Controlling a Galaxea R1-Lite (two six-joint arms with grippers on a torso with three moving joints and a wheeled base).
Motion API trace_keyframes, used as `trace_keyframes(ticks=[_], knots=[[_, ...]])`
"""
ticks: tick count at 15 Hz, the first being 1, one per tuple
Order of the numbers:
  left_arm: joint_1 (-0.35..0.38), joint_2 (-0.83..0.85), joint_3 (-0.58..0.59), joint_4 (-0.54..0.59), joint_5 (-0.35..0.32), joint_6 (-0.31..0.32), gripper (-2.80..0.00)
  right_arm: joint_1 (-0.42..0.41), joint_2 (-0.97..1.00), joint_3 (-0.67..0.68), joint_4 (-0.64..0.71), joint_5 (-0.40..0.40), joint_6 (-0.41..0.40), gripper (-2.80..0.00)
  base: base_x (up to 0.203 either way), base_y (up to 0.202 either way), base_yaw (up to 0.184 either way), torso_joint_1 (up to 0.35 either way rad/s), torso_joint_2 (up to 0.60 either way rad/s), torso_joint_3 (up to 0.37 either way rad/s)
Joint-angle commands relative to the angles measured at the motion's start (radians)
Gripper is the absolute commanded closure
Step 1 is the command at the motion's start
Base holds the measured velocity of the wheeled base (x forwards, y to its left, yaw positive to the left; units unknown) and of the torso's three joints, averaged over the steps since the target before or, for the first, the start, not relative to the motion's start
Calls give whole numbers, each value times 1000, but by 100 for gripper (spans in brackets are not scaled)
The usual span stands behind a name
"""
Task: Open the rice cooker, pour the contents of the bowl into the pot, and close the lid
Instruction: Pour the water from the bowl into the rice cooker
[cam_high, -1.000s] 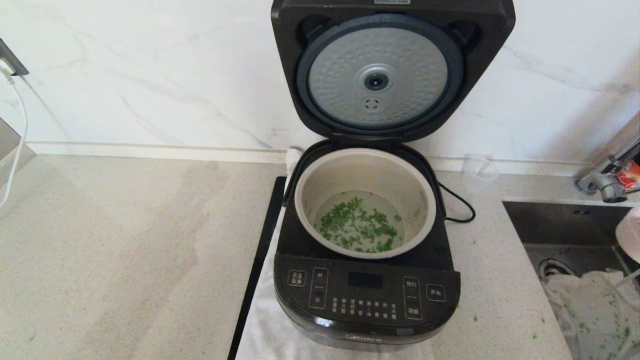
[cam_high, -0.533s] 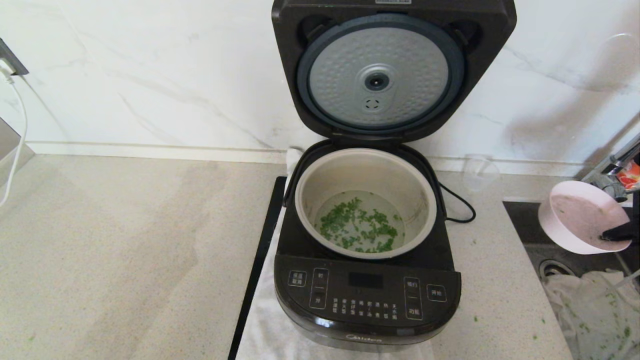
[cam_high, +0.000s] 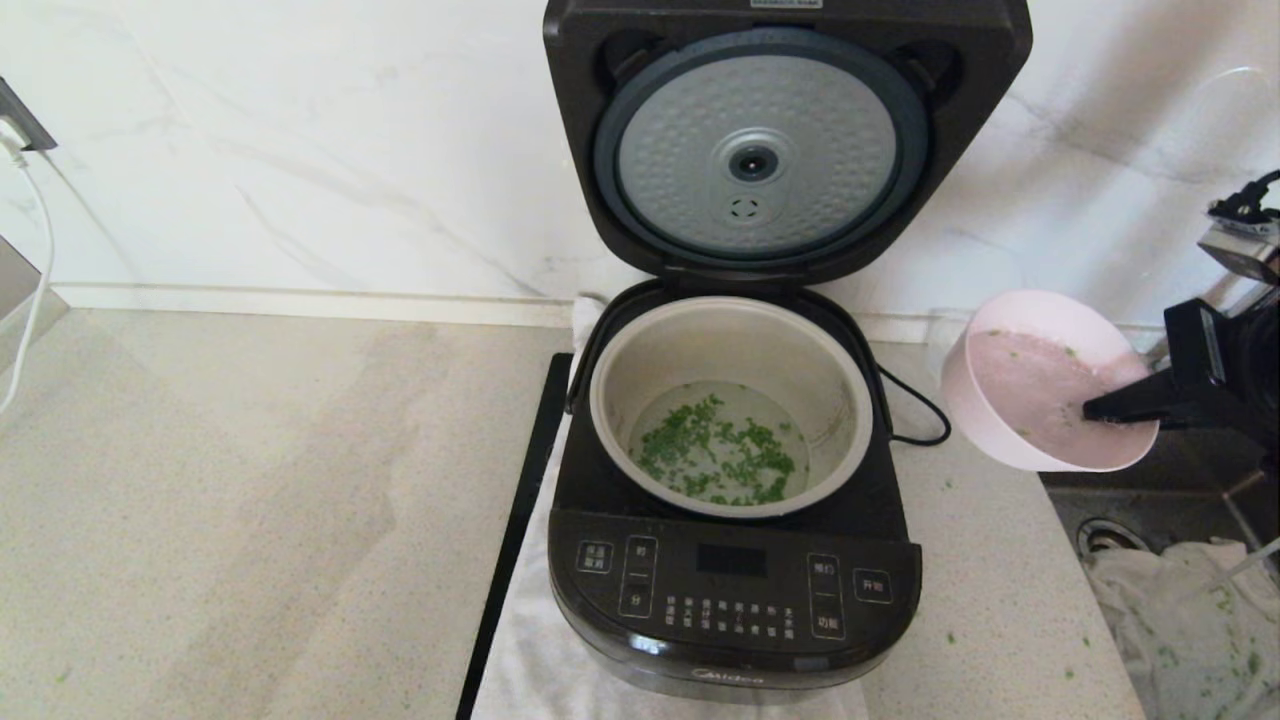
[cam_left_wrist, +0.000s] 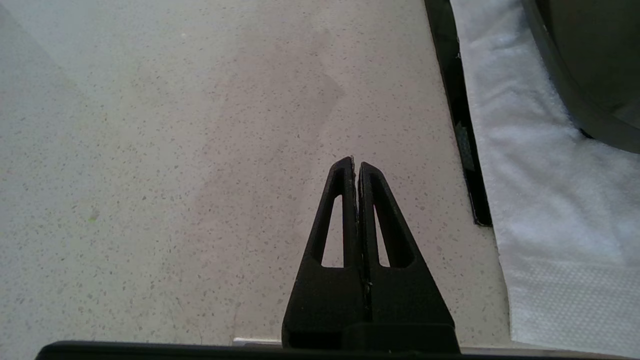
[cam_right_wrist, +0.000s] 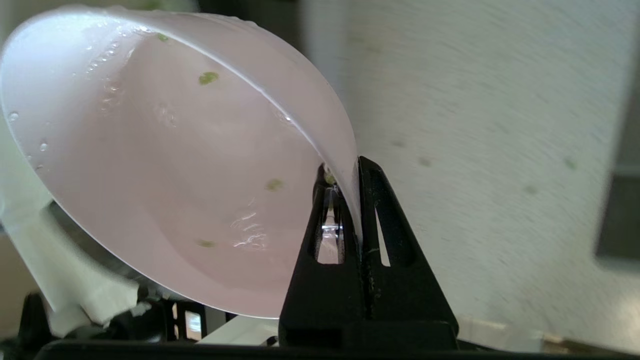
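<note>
The black rice cooker (cam_high: 735, 600) stands mid-counter with its lid (cam_high: 785, 140) raised, dimpled silver underside facing me. Inside, the beige-silver pot (cam_high: 735, 345) holds chopped green bits (cam_high: 720, 450) in a little water. To the cooker's right, my right gripper (cam_high: 1100, 410) is shut on the rim of the pink bowl (cam_high: 1035, 385), held tilted in the air. The bowl (cam_right_wrist: 165, 165) is wet inside with only a few green specks left. My left gripper (cam_left_wrist: 356, 165) is shut and empty over bare counter left of the cooker, out of the head view.
A white cloth (cam_high: 530, 640) and a black strip (cam_high: 515, 540) lie under and beside the cooker. A sink (cam_high: 1150, 480) with a crumpled cloth (cam_high: 1190, 620) is at the right. The cooker's cord (cam_high: 920, 410) trails behind it. A white cable (cam_high: 30, 270) hangs at far left.
My right gripper has carried the bowl in from the right edge, up and leftward, from over the sink to beside the cooker. The cooker and pot have not moved.
</note>
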Motion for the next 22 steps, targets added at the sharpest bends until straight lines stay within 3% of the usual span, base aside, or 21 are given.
trace_keyframes(ticks=[1,6,12,22], knots=[[0,-1,0,0,-1,0,0,107,41,-123,51,-30,24,0,0,0,0,0,0,0],[0,-1,0,0,-1,1,0,291,162,-303,162,-76,73,0,0,0,0,0,0,0],[0,-1,0,0,0,1,0,466,299,-412,158,-168,142,0,0,0,0,0,0,0],[1,-1,0,0,0,1,0,508,432,-412,-62,-305,220,0,0,0,0,0,0,0]])
